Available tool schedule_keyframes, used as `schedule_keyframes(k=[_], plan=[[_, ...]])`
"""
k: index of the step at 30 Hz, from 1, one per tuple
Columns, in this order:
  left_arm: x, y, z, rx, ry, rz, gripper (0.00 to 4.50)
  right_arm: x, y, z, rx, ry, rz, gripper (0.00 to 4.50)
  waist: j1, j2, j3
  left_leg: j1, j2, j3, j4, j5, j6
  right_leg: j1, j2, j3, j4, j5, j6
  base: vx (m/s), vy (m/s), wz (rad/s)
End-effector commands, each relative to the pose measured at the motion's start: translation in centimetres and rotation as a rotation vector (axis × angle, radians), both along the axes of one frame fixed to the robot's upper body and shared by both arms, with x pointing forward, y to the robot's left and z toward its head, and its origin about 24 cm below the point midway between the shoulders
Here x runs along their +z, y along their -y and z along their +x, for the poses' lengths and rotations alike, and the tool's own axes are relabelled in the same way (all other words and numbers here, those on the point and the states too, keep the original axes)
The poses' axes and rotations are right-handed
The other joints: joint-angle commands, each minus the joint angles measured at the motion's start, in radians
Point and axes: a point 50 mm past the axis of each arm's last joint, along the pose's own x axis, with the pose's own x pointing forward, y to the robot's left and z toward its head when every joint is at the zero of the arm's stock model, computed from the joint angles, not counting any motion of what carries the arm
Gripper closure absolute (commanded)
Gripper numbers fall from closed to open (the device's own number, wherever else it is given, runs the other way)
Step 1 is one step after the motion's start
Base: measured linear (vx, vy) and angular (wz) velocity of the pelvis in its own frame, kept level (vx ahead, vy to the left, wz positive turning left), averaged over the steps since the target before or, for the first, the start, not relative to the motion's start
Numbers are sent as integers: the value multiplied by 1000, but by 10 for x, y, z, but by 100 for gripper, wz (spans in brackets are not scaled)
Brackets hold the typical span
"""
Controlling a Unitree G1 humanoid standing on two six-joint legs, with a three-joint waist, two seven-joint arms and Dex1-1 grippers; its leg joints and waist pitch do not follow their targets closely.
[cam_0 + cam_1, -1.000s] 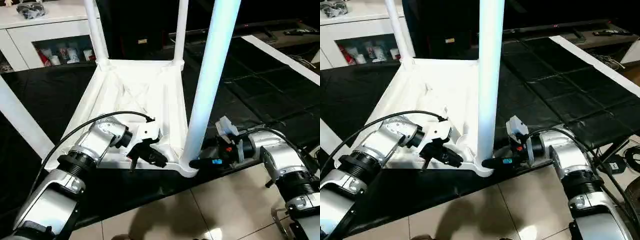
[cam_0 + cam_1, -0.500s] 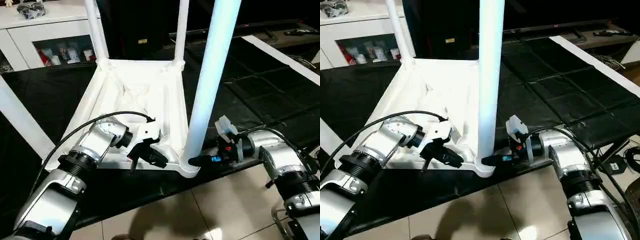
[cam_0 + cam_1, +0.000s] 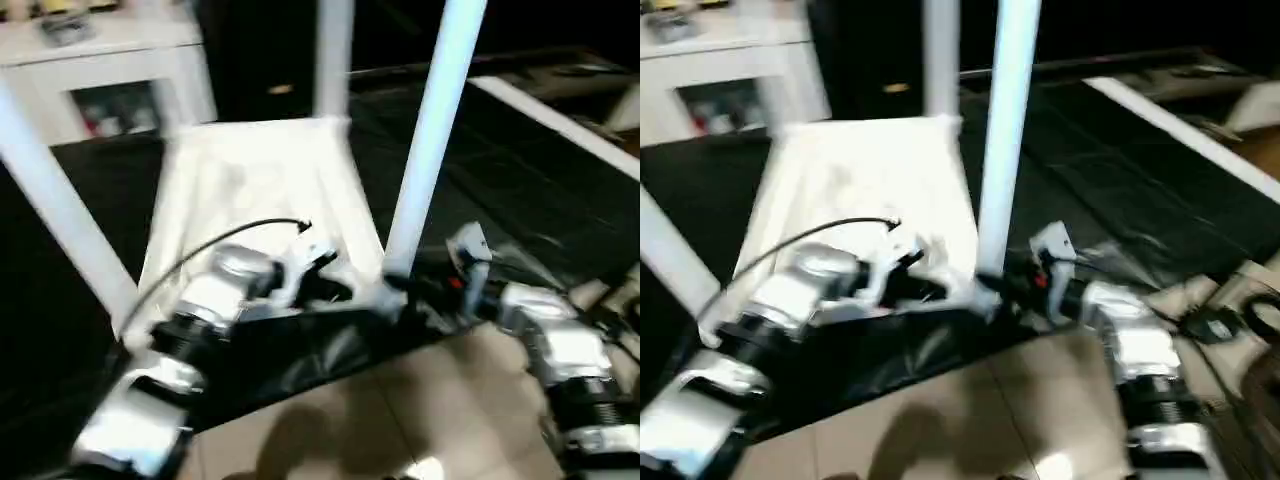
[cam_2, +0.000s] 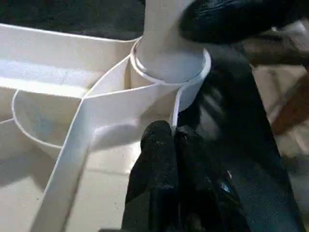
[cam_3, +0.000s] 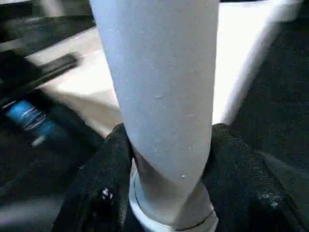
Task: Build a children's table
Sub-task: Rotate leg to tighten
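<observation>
Right at the near corner, the right gripper [image 5: 166, 159] has its two black fingers [image 5: 99, 183] closed on either side of the base of a white leg [image 3: 432, 130], pressed against it just above the round corner socket [image 4: 169, 65]. The left gripper [image 4: 171, 137] is closed on the tabletop's thin edge wall beside that socket. Upside down on the black mat [image 3: 520, 190], the tabletop [image 3: 260, 190] carries upright legs; a white cabinet [image 3: 110, 70] stands beyond.
</observation>
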Motion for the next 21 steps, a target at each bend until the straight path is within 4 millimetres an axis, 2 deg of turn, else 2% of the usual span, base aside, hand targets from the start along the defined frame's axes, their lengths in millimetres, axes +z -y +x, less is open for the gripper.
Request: schedule_keyframes(k=[1, 3, 4, 5, 6, 8, 9, 11, 13, 16, 19, 21], plan=[[14, 23, 1, 24, 61, -65, 450, -14, -41, -6, 81, -79, -3, 254, -5, -16, -71, -16, -30, 13, -77, -279, 33, 59, -3, -5, -103, -620, -43, 0, 0, 0], [12, 27, 3, 51, 80, -33, 450, -15, -54, 3, -35, -100, -18, 254, -17, -18, -70, -10, -32, 11, -76, -303, 37, 53, -2, -9, -109, -622, -46, 0, 0, 0], [12, 26, 4, 56, 90, -20, 450, -13, -58, 4, -37, -95, -10, 254, -28, -17, -71, -14, -31, 7, -79, -316, 35, 58, -3, -13, -106, -620, -50, 0, 0, 0], [12, 26, 5, 59, 95, -12, 450, -12, -59, 4, -33, -89, -3, 254, -31, -14, -72, -15, -30, 5, -80, -322, 37, 60, -4, -14, -108, -616, -48, 0, 0, 0], [12, 24, 6, 54, 107, 2, 450, -11, -61, 4, -17, -76, 3, 254, -35, -11, -73, -13, -27, 3, -81, -331, 44, 62, -7, -16, -111, -596, -54, 0, 0, 0], [12, 18, 7, 26, 122, 25, 450, -9, -61, 2, -4, -63, 11, 199, -36, -10, -72, -12, -22, 1, -86, -336, 56, 62, -8, -12, -108, -538, -84, 0, 0, 0], [12, 17, 7, 17, 125, 29, 450, -9, -61, 2, -1, -63, 14, 199, -37, -11, -72, -12, -23, 2, -86, -337, 57, 62, -8, -11, -105, -528, -91, 0, 0, 0], [12, 10, 8, -9, 127, 38, 450, -9, -58, -1, 2, -62, 10, 175, -34, -17, -74, -14, -21, 3, -88, -311, 61, 66, -11, -3, -96, -491, -112, 0, 0, 0], [12, 7, 8, -22, 132, 49, 450, -10, -55, -2, 7, -54, -7, 157, -34, -18, -74, -16, -19, 5, -88, -292, 61, 66, -11, 2, -88, -462, -131, 0, 0, 0], [13, -7, 11, -33, 134, 77, 450, -10, -42, -9, 22, -23, -44, 135, -25, -16, -77, -9, -17, 10, -87, -261, 63, 65, -11, 10, -82, -416, -147, 0, 0, 0], [15, -15, 11, -50, 137, 89, 450, -6, -27, -17, 58, -8, -24, 111, -15, -16, -79, -9, -15, 12, -85, -213, 76, 69, -10, 17, -70, -328, -187, 0, 0, 0], [13, -21, 11, -64, 142, 109, 450, -2, -17, -24, 86, 20, -14, 89, -8, -16, -79, -7, -15, 16, -82, -211, 80, 63, -8, 22, -65, -305, -204, 0, 0, 0]])
